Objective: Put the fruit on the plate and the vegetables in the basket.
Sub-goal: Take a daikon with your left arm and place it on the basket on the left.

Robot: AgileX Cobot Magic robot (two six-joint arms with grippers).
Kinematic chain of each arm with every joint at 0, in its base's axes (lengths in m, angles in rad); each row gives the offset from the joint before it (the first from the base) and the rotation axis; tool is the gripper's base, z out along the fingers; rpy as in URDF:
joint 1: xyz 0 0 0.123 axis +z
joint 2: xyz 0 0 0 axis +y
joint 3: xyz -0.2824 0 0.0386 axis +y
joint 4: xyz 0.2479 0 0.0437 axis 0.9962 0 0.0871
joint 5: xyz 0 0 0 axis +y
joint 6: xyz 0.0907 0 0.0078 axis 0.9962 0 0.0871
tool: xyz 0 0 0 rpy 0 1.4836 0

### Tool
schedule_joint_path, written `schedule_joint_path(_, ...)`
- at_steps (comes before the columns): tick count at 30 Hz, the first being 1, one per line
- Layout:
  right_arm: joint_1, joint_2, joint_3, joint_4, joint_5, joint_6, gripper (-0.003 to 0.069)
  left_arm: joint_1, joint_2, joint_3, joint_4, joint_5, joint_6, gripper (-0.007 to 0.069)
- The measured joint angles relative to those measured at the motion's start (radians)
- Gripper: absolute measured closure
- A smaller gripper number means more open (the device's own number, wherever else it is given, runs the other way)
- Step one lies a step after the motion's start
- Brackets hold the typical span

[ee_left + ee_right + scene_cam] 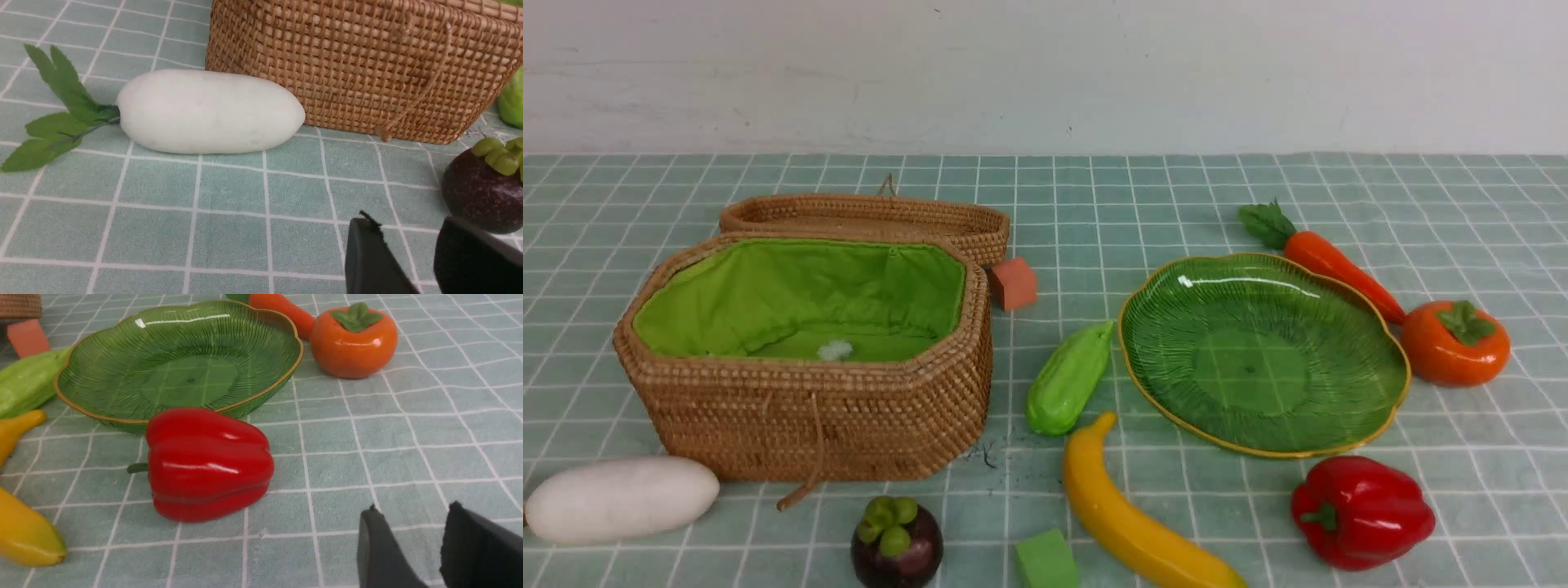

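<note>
Evidently nothing is sorted: from the front, the basket (pixel 809 425) stands open and the plate (pixel 1258 359) bare, ready to receive, while the banana (pixel 1127 514) lies on the desk (pixel 1054 212), stem end toward the gourd (pixel 1068 380). Left wrist: the left hand (pixel 425 261), part-spread and empty, hangs near the radish (pixel 210 112), which lies lengthwise beside the basket. Right wrist: the right hand (pixel 425 555) — likewise parted, empty — faces the pepper (pixel 208 465).

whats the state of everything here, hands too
basket: open, no vegetables seen inside
lid: off, lying behind basket
plate: empty
banana: on cloth
mangosteen: on cloth
persimmon: on cloth
radish: on cloth
gourd: on cloth
pepper: on cloth
carrot: on cloth
left hand: open, empty
right hand: open, empty
</note>
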Motion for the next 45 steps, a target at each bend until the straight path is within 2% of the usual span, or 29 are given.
schedule_joint_path(24, 0.0, 0.0, 0.0, 0.0, 0.0, 0.0, 0.0419, 0.0, 0.0, 0.0, 0.0, 0.0, 0.0, 0.0386)
schedule_joint_path(28, 0.0, 0.0, 0.0, 0.0, 0.0, 0.0, 0.0419, 0.0, 0.0, 0.0, -0.02, -0.04, -0.016, 0.0386)
schedule_joint_path(29, 0.0, 0.0, 0.0, 0.0, 0.0, 0.0, 0.0419, 0.0, 0.0, 0.0, -0.055, -0.069, -0.036, 0.0386)
schedule_joint_path(31, 0.0, 0.0, 0.0, 0.0, 0.0, 0.0, 0.0419, 0.0, 0.0, 0.0, -0.216, -0.149, -0.126, 0.0386)
schedule_joint_path(33, 0.0, 0.0, 0.0, 0.0, 0.0, 0.0, 0.0419, 0.0, 0.0, 0.0, -0.289, -0.172, -0.157, 0.0386)
schedule_joint_path(34, 0.0, 0.0, 0.0, 0.0, 0.0, 0.0, 0.0419, 0.0, 0.0, 0.0, -0.366, -0.202, -0.193, 0.0386)
schedule_joint_path(35, 0.0, 0.0, 0.0, 0.0, 0.0, 0.0, 0.0419, 0.0, 0.0, 0.0, -0.366, -0.206, -0.197, 0.0386)
schedule_joint_path(36, 0.0, 0.0, 0.0, 0.0, 0.0, 0.0, 0.0419, 0.0, 0.0, 0.0, -0.468, -0.24, -0.231, 0.0386)
schedule_joint_path(37, 0.0, 0.0, 0.0, 0.0, 0.0, 0.0, 0.0419, 0.0, 0.0, 0.0, -0.513, -0.257, -0.241, 0.0386)
schedule_joint_path(42, 0.0, 0.0, 0.0, 0.0, 0.0, 0.0, 0.0419, 0.0, 0.0, 0.0, -0.642, -0.328, -0.254, 0.0414)
schedule_joint_path(45, 0.0, 0.0, 0.0, 0.0, 0.0, 0.0, 0.0419, 0.0, 0.0, -0.007, -0.659, -0.323, -0.253, 0.0498)
